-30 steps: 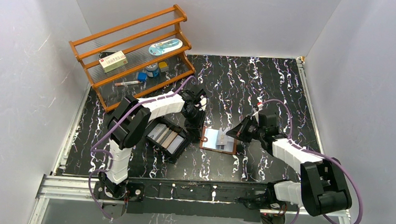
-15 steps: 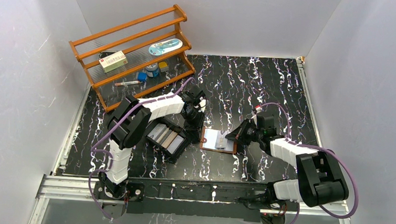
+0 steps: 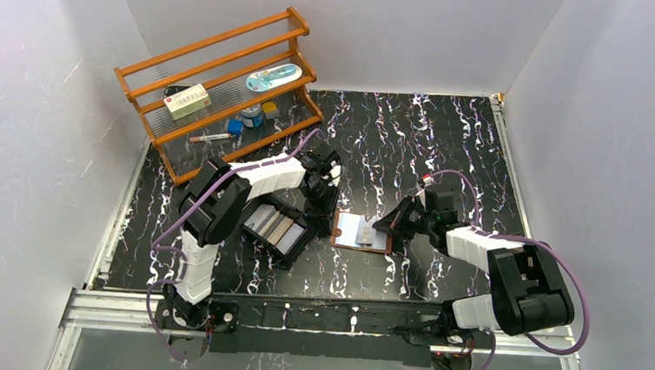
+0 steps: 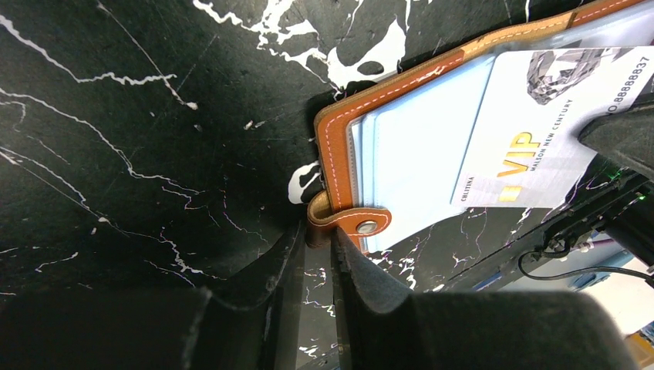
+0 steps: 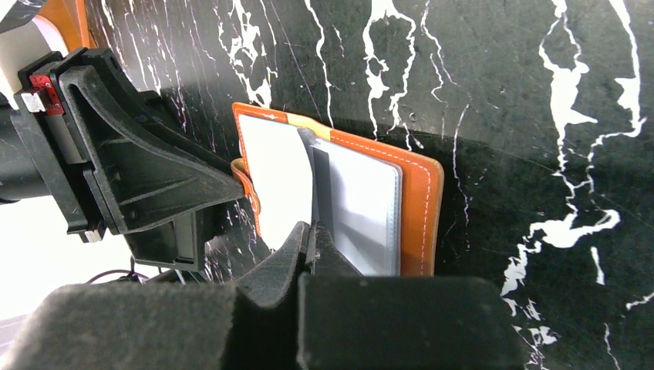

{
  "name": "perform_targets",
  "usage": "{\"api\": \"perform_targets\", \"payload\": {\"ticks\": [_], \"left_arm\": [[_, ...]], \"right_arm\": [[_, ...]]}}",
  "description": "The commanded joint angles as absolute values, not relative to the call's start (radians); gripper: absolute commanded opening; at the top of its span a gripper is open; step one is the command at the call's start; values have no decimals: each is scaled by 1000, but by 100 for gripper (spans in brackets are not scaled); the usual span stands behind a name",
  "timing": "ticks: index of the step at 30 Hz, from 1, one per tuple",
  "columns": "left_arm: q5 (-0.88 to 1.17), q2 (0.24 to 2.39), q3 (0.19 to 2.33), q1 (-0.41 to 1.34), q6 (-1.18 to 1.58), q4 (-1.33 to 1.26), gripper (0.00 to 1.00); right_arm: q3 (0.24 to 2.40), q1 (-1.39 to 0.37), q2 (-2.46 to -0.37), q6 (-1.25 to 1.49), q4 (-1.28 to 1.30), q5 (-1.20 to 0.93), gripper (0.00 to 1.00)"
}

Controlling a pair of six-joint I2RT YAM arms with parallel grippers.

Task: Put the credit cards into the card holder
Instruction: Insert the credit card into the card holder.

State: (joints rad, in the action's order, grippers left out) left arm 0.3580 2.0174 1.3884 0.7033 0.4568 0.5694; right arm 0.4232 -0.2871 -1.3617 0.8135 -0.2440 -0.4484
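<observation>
From above, the holder (image 3: 346, 237) lies open between our claws, the left claw (image 4: 316, 236) narrowed onto its strap (image 4: 351, 223) at 9 o'clock, the right claw (image 5: 311, 231) at 3 o'clock pinching a silver card (image 4: 532, 123) whose long axis points toward 12.

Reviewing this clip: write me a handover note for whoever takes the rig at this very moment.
Left gripper: shut on the snap strap of the card holder, which lies open on the table.
Right gripper: shut on the silver VIP card, its end over the holder's pale pockets; it does not look seated.
Other credit cards: in the black tray, left of the holder.
Done: holder open. Left: seat this card, then the rest.
</observation>
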Motion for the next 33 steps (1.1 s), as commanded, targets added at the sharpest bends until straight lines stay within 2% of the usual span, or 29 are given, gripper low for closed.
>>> {"api": "perform_targets", "payload": {"ticks": [1, 7, 22, 33], "left_arm": [[342, 2025, 1390, 710, 451, 610, 18], [340, 2027, 1393, 710, 442, 612, 19], [328, 2037, 1398, 709, 430, 626, 19], [325, 2043, 1407, 710, 431, 631, 19]], "right_arm": [[461, -266, -1373, 809, -213, -441, 0], [484, -265, -1406, 809, -184, -559, 0], [510, -213, -1433, 809, -101, -618, 0], [557, -202, -1419, 809, -16, -583, 0]]}}
